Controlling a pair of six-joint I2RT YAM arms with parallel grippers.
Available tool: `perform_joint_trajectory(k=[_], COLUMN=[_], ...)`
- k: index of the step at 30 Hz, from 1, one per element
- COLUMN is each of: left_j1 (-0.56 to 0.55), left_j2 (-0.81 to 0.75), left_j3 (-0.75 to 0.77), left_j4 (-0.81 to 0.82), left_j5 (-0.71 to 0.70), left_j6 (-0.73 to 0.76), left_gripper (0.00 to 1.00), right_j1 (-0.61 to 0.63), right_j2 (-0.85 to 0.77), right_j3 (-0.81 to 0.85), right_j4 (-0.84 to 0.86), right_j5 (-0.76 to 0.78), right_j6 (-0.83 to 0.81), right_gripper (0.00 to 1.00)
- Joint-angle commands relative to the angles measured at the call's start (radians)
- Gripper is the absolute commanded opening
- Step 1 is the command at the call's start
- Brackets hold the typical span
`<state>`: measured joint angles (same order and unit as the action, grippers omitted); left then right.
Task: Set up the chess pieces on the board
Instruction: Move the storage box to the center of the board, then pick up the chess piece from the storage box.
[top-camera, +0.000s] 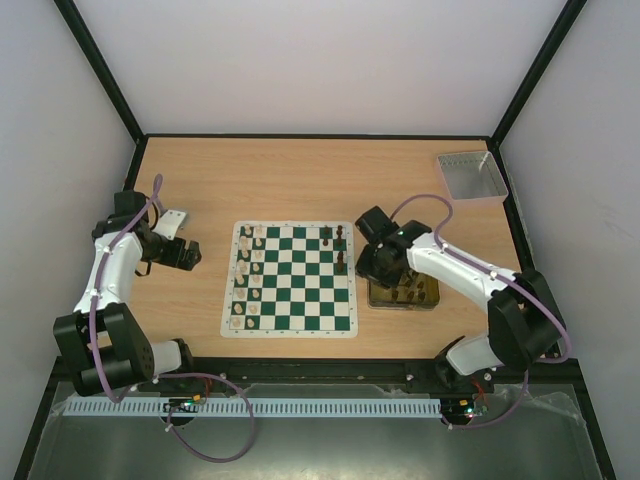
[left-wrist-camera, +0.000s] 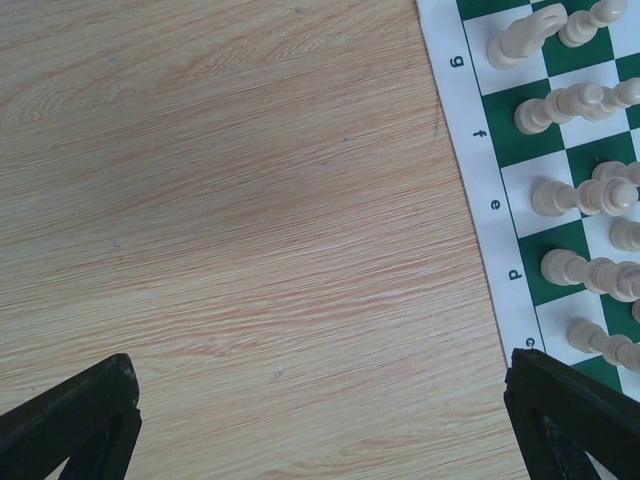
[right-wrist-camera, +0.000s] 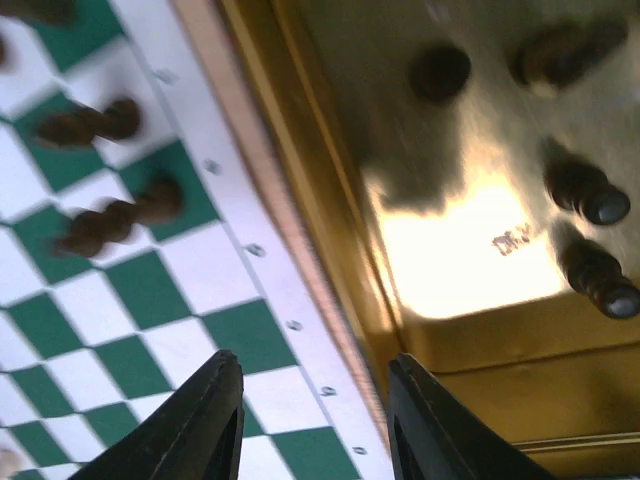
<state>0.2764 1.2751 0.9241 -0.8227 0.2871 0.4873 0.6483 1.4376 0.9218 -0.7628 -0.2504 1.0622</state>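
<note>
board (top-camera: 300, 290) lies flat mid-table (top-camera: 300, 180) between the two arms, white dotted border all round. cream pieces (top-camera: 250, 275) stand upright in the two columns along its left edge. dark pieces (top-camera: 340, 240): a few stand near the board's far right corner, more stand in the gold tin (top-camera: 428, 300) just off the board's right edge. grey tray (top-camera: 468, 178) sits at the table's far right corner, well apart from the board. left gripper (left-wrist-camera: 320, 375) hangs over bare wood just left of the board, fingers spread as wide as they go, nothing between them; in the left wrist view its right fingertip overlaps the white border. readable writing: border letters g, f, e, d, then part of c, running down that edge beside the cream rows. right gripper (right-wrist-camera: 315, 420) hovers over the seam where the board border meets the tin wall, fingers partly apart, gap empty, holding nothing. right wrist view is blurred: four dark pieces show in the tin, four on the green and white squares. small mark on the tin floor next to the glare, too blurred to read
</note>
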Motion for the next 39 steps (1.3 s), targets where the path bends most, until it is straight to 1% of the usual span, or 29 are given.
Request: perform_joint_trajectory(k=[1,6,9,11,14,18,22,26,28,29,30,31,35,39], left_j1=[0.006,0.005,0.003,-0.003,-0.015,-0.031,-0.054,-0.089,-0.105,-0.113,-0.119,-0.123,-0.138,-0.147], left_j2=[-0.017,-0.021,-0.026,-0.026,-0.026,-0.026,-0.042,-0.065,-0.071,-0.073,-0.074,-0.075,-0.075,-0.074], left_j3=[-0.008,-0.003,0.007,0.016,0.024,0.032,0.029,0.006,-0.005,-0.010,-0.014,-0.018,-0.020,-0.016], left_j4=[-0.027,-0.029,-0.024,-0.024,-0.026,-0.039,-0.022,0.001,0.006,0.009,0.012,0.014,0.016,0.012], left_j5=[0.008,0.007,0.012,0.011,0.005,0.020,0.010,-0.015,-0.027,-0.034,-0.040,-0.044,-0.052,-0.055], left_j6=[0.010,0.013,0.008,0.005,0.004,0.002,-0.025,-0.039,-0.043,-0.046,-0.048,-0.050,-0.053,-0.055], left_gripper=[0.99,0.99,0.99,0.99,0.99,0.99,0.99,0.99,0.99,0.99,0.99,0.99,0.99,0.99], right_j1=[-0.004,-0.052,-0.132,-0.164,-0.190,-0.196,-0.196,-0.196,-0.196,-0.196,-0.196,-0.196,-0.196,-0.196], right_j2=[-0.033,-0.013,0.000,0.016,0.058,0.106,0.080,0.010,-0.028,-0.045,-0.054,-0.064,-0.083,-0.071], right_j3=[0.138,0.248,0.242,0.245,0.257,0.260,0.239,0.194,0.163,0.137,0.116,0.094,0.026,0.012], right_j4=[-0.124,-0.205,-0.212,-0.209,-0.207,-0.197,-0.199,-0.211,-0.215,-0.220,-0.223,-0.221,-0.201,-0.181], right_j5=[0.158,0.224,0.210,0.222,0.215,0.194,0.245,0.235,0.214,0.206,0.199,0.193,0.180,0.171], right_j6=[-0.029,-0.114,-0.181,-0.231,-0.293,-0.341,-0.330,-0.311,-0.311,-0.311,-0.310,-0.312,-0.322,-0.331], right_gripper=[0.39,0.45,0.46,0.47,0.52,0.54,0.49,0.42,0.33,0.26,0.22,0.21,0.22,0.35])
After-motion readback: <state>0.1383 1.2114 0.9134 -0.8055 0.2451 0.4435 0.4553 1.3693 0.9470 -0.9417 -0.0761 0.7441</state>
